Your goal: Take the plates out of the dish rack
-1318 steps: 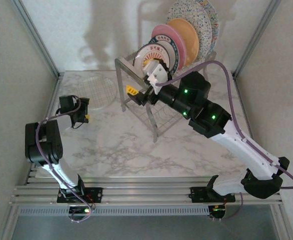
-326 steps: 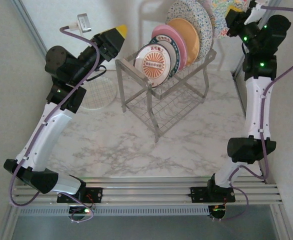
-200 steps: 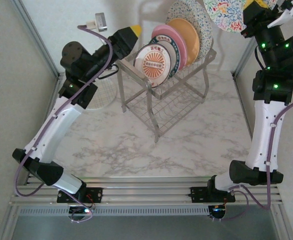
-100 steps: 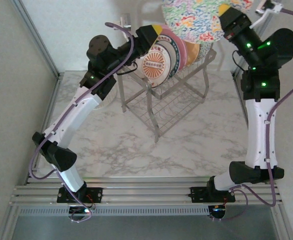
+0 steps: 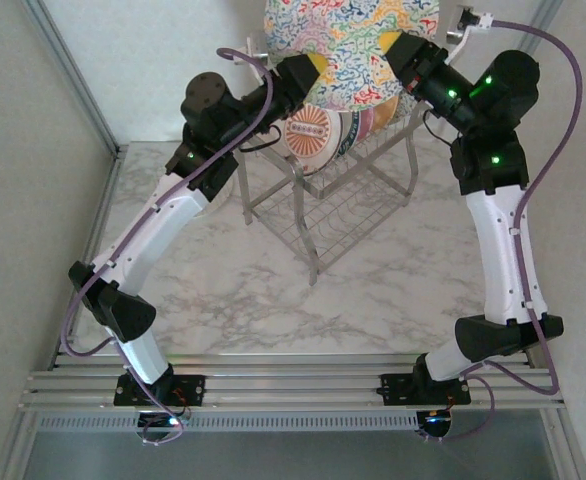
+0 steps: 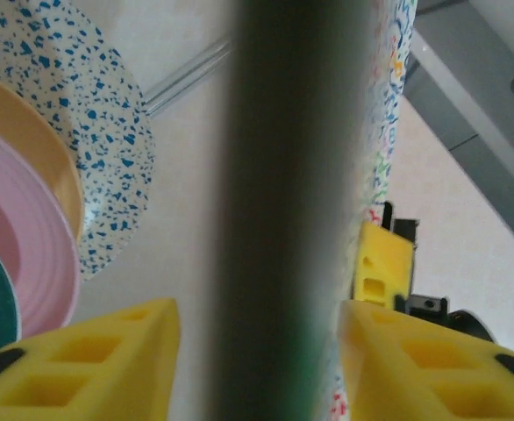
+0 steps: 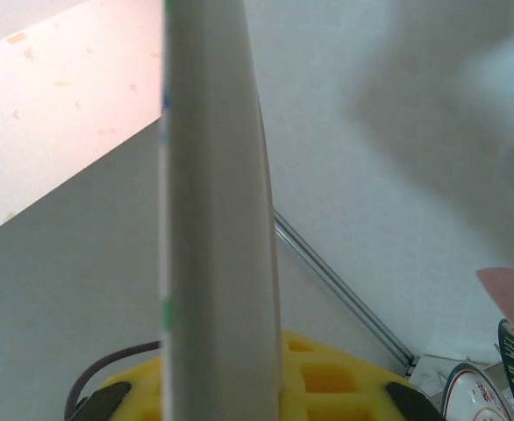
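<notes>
A large white plate with multicolour speckles (image 5: 348,50) hangs high above the dish rack (image 5: 323,205). My right gripper (image 5: 401,52) is shut on its right rim, and the plate (image 7: 213,219) shows edge-on against the yellow finger (image 7: 327,377). My left gripper (image 5: 308,72) stands open at the left rim. That rim (image 6: 292,219) runs between the fingers (image 6: 82,360), touching one and a gap away from the other. In the rack stand a blue-speckled plate (image 6: 99,149), an orange one (image 6: 20,140), a pink one (image 6: 20,254) and a sunburst plate (image 5: 308,135).
The rack stands at the back of the marble table (image 5: 273,290), close to the rear wall. Metal frame posts (image 5: 68,70) rise at both back corners. Both arms reach up over the rack, and the aluminium rail (image 5: 293,385) runs along the near edge.
The right arm has swung the speckled plate left over the rack. The left gripper has come up to the plate's left rim, and its jaws have narrowed around it.
</notes>
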Controlling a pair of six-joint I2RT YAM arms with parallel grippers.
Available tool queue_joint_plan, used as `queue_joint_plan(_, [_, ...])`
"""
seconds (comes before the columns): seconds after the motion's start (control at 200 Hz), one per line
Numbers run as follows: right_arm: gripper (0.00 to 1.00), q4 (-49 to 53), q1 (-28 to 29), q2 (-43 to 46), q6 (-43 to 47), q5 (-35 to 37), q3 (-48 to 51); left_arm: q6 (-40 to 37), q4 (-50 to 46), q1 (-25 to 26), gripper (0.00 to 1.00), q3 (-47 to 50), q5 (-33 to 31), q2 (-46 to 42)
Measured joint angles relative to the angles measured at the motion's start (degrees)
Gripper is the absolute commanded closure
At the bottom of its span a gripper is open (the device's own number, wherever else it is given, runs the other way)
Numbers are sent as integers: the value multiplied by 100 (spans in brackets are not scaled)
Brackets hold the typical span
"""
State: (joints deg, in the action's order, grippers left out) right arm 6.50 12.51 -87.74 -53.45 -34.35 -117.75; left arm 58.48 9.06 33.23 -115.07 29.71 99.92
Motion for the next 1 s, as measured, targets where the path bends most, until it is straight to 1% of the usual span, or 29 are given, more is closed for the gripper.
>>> queue_joint_plan(0.03, [100, 17, 2, -11, 4, 2, 0, -11, 2, 0, 67, 0, -11, 0])
queue_joint_plan(0.065, [100, 46, 4, -24, -9, 2, 0, 11, 9, 0, 75, 0, -15, 0])
queue_joint_plan(0.145, [100, 103, 13, -68, -96, 26, 0, 87, 70, 4, 100, 4, -20, -7])
queue_joint_plan(0.205, [100, 20, 7, -118, -142, -26, -7, 315, 127, -15, 100, 17, -52, -39])
queue_joint_plan(0.3, [99, 17, 52, -129, -188, 15, -44, 374, 164, -37, 100, 22, -7, -68])
queue_joint_plan(0.385, [77, 31, 68, -129, -153, 22, -74, 398, 188, -48, 100, 22, 24, -76])
queue_joint_plan(0.42, [64, 66, 81, -129, -44, 28, -74, 378, 195, -79, 100, 22, 55, -83])
queue_joint_plan(0.455, [54, 114, 118, -129, 48, 20, -76, 374, 179, -98, 100, 22, 55, -87])
queue_joint_plan(0.526, [42, 179, 219, -127, 275, 17, -76, 391, 175, -192, 100, 50, 101, -90])
queue_joint_plan(0.601, [34, 234, 323, -92, 531, 96, -50, 496, 181, -374, 100, 81, 214, -90])
queue_joint_plan(0.676, [29, 234, 396, 46, 870, 208, 151, 592, 192, -605, 100, 81, 278, -94])
queue_joint_plan(0.801, [27, 227, 544, 393, 1558, 376, 518, 809, 284, -1115, 100, 184, 354, -136])
queue_joint_plan(0.901, [23, 181, 780, 743, 2258, 483, 839, 1034, 400, -1561, 100, 501, 378, -289])
queue_joint_plan(1.001, [22, 142, 1080, 1115, 2962, 544, 1169, 1276, 621, -1987, 100, 966, 380, -503])
